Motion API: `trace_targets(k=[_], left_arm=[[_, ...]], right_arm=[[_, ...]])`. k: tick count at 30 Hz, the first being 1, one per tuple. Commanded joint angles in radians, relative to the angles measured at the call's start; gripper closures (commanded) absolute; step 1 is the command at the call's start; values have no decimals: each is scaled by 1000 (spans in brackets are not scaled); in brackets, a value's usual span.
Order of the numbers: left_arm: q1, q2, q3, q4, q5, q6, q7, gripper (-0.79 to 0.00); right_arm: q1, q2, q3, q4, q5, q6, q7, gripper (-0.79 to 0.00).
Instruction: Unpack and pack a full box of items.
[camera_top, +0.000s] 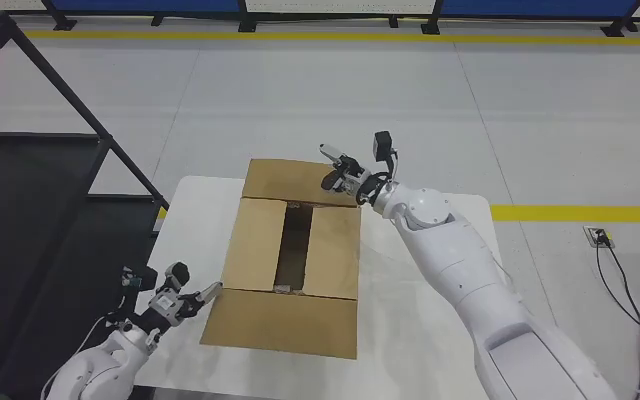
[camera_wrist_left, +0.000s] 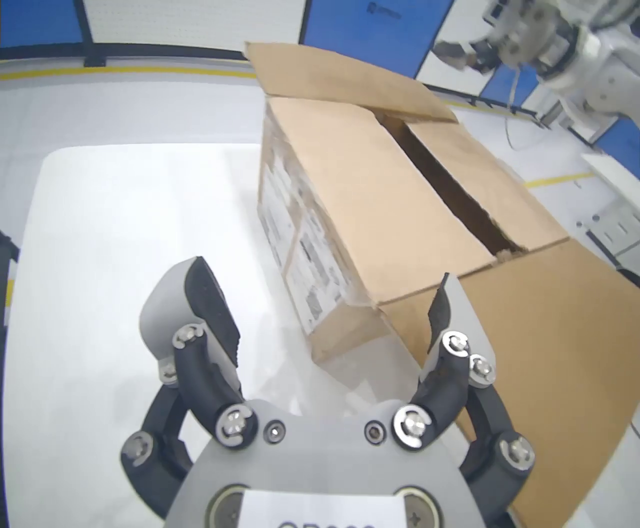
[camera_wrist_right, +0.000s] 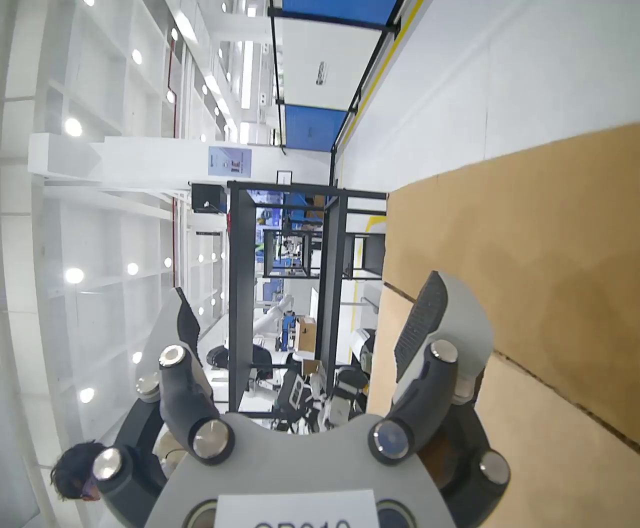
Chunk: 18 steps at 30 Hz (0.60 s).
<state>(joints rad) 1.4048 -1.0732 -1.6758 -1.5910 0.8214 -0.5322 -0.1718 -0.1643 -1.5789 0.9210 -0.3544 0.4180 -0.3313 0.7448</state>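
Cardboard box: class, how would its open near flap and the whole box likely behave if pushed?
The near flap juts out unsupported, so it would probably hinge and bend rather than resist. The box looks broader than tall on the table, so a push likely slides it, not tips it. Weight is unclear: the gap shows nothing inside.

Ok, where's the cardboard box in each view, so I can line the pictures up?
Top view: the cardboard box sits mid-table, with a dark gap between its inner flaps.
Left wrist view: the box lies just ahead of the left gripper, stretching away from it.
Right wrist view: the box shows as flaps beside one finger.
Shared landmark: the right gripper, open at the box's far flap.
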Motion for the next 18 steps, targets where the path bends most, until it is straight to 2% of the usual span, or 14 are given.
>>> trace_targets(k=[1, 6, 9, 13, 18], left_arm=[[-17, -4, 10, -1, -14, 94, -16, -785], [-62, -16, 78, 5, 57, 282, -17, -785], [-91, -24, 130, 34, 116, 348, -4, -785], [-112, -29, 162, 63, 130, 349, -5, -785], [-104, -29, 171, 63, 149, 318, 2, -785]], right_arm=[[5, 2, -12, -2, -46, 31, -4, -785], [5, 2, -12, -2, -46, 31, -4, -785], [5, 2, -12, -2, -46, 31, -4, -785], [-34, 10, -13, -58, -63, 47, 72, -785], [-55, 13, -44, -123, -132, 116, 170, -785]])
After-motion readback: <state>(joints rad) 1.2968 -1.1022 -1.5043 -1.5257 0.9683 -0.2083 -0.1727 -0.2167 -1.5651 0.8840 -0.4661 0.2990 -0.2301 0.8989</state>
